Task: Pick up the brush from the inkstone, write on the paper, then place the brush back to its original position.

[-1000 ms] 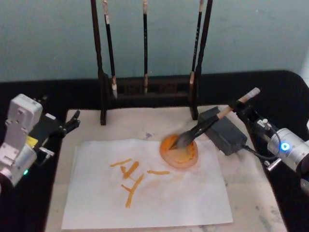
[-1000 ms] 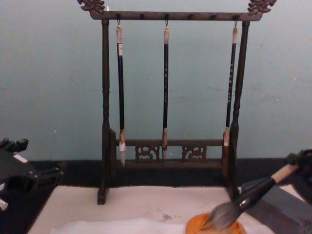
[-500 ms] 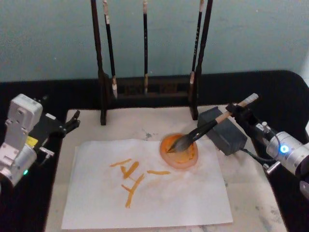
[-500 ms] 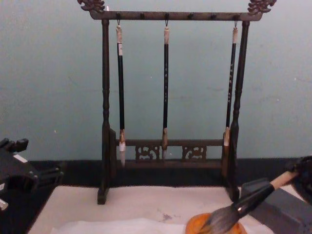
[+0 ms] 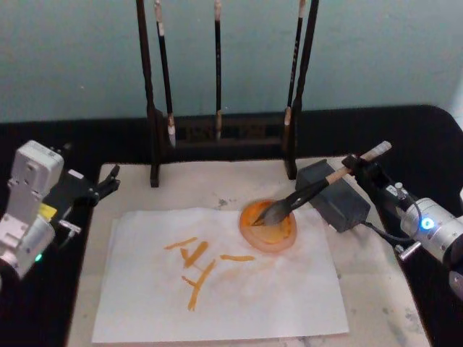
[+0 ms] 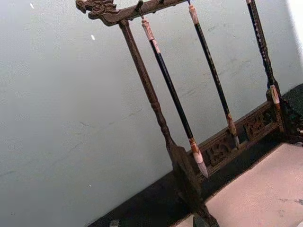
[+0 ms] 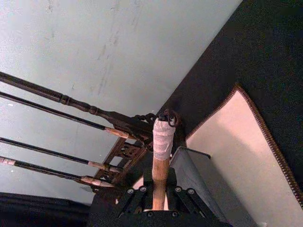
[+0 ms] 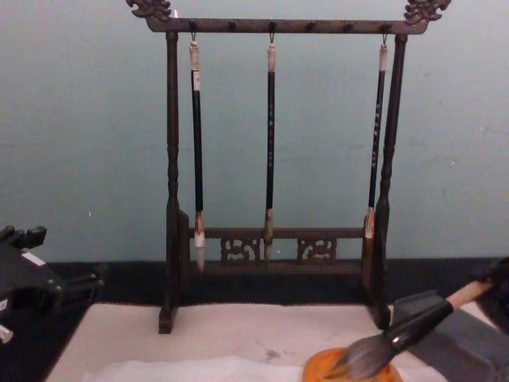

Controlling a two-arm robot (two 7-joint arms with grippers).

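Clamping wooden brush (image 5: 311, 189): right gripper (image 5: 356, 165) fingers | bushy tuft in round orange dish (image 5: 278, 237) | left gripper (image 5: 107, 185) parked beside mat (image 5: 376, 289)

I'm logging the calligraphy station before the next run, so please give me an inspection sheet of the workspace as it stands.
Surface: beige mat with grey specks, on a black table.
Job's things: paper flat on the mat, with orange strokes; brush tilted, its tuft in the orange dish on the paper's far right part; grey inkstone block under the brush handle, contact unclear.
Clutter: nothing seen.
Grippers: right pincer shut on the brush handle near its end; left pincer parked left of the mat.
Cables: dark cable loops by the right wrist.
Surroundings: wooden rack with three slim brushes hanging; teal wall.
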